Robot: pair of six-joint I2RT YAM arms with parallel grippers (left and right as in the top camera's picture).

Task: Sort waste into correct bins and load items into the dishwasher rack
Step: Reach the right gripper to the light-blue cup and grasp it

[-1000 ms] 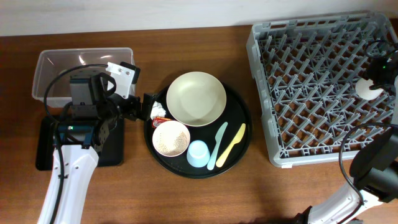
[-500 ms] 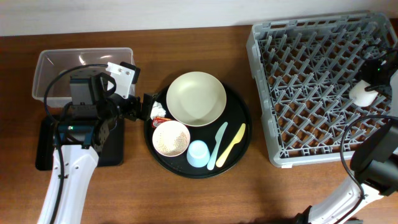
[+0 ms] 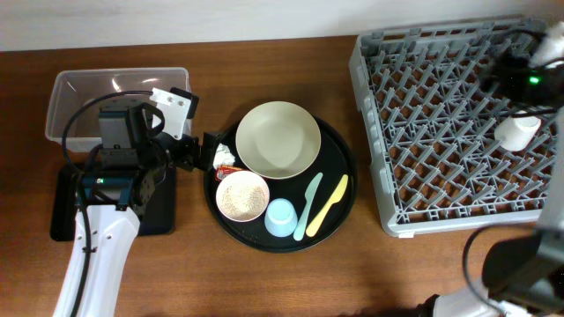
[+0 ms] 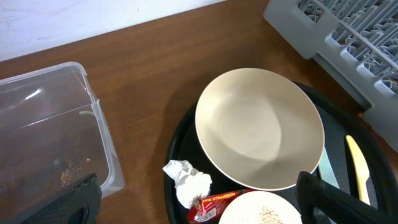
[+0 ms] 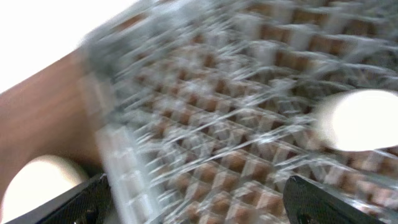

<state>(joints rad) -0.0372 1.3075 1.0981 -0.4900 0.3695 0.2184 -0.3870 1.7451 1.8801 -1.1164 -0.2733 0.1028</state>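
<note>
While the dishwasher rack (image 3: 454, 123) fills the worktop's (image 3: 352, 282) right side, we've got the cream plate (image 3: 278, 139) on the round black tray (image 3: 345, 176). White cup (image 3: 517, 132) sits in the rack near its right wall, right pincer (image 5: 199, 199) spread wide and empty above it. Left pincer (image 4: 196, 190) gapes wide just beside the paper wad (image 4: 188, 182).

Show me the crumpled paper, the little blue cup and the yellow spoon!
crumpled paper (image 4: 186, 183): left wrist view, middle of the wad.
little blue cup (image 3: 280, 217): overhead view, inside its open top.
yellow spoon (image 3: 327, 206): overhead view, middle of the handle.
</note>
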